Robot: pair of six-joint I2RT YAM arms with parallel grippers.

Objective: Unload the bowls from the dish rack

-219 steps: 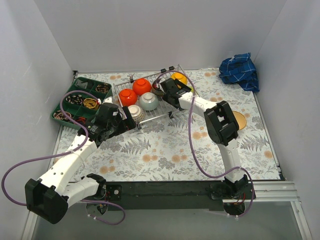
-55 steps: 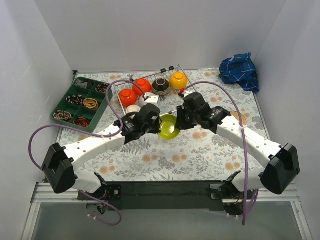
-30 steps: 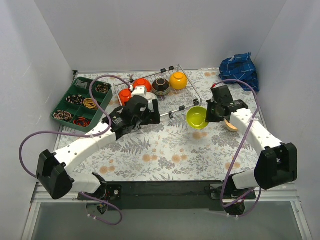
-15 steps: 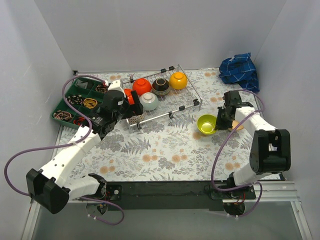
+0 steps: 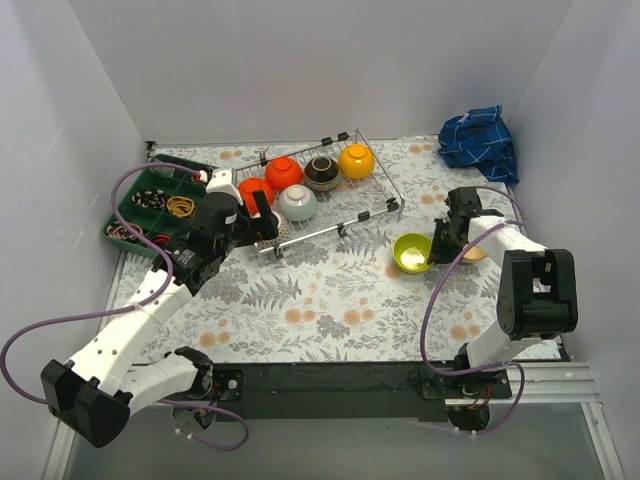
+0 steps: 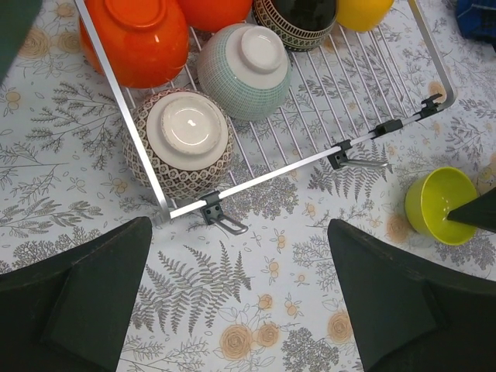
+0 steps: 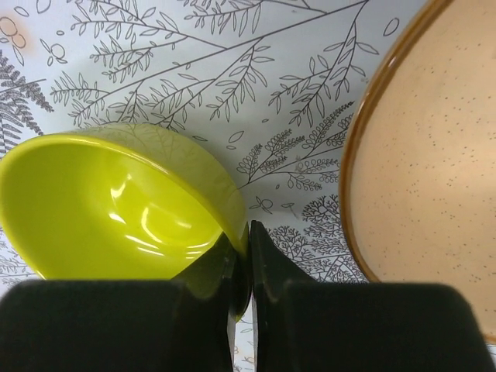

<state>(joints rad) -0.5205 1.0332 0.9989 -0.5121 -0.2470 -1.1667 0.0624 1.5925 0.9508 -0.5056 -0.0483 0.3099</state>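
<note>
The silver wire dish rack [image 5: 362, 198] [image 6: 341, 85] holds several upturned bowls: two orange ones [image 5: 256, 191] [image 6: 136, 39], a pale teal one [image 5: 297, 203] [image 6: 244, 70], a brown patterned one [image 6: 180, 139], a dark patterned one [image 5: 321, 172] and a yellow one [image 5: 356, 160]. My left gripper [image 5: 258, 222] [image 6: 239, 225] hangs open over the rack's front left corner, nothing between its fingers. A lime bowl [image 5: 412, 251] [image 7: 116, 209] sits low on the mat to the right, and my right gripper [image 5: 432, 250] [image 7: 248, 232] pinches its rim.
A tan plate [image 5: 478, 250] [image 7: 426, 155] lies just right of the lime bowl. A green compartment tray [image 5: 165, 205] of small items stands left of the rack. A blue cloth [image 5: 480, 140] is bunched at the back right corner. White walls close in three sides.
My right arm carried the lime bowl from the middle out to the right and lowered it beside the tan plate. My left arm swung back to the rack's front left corner.
</note>
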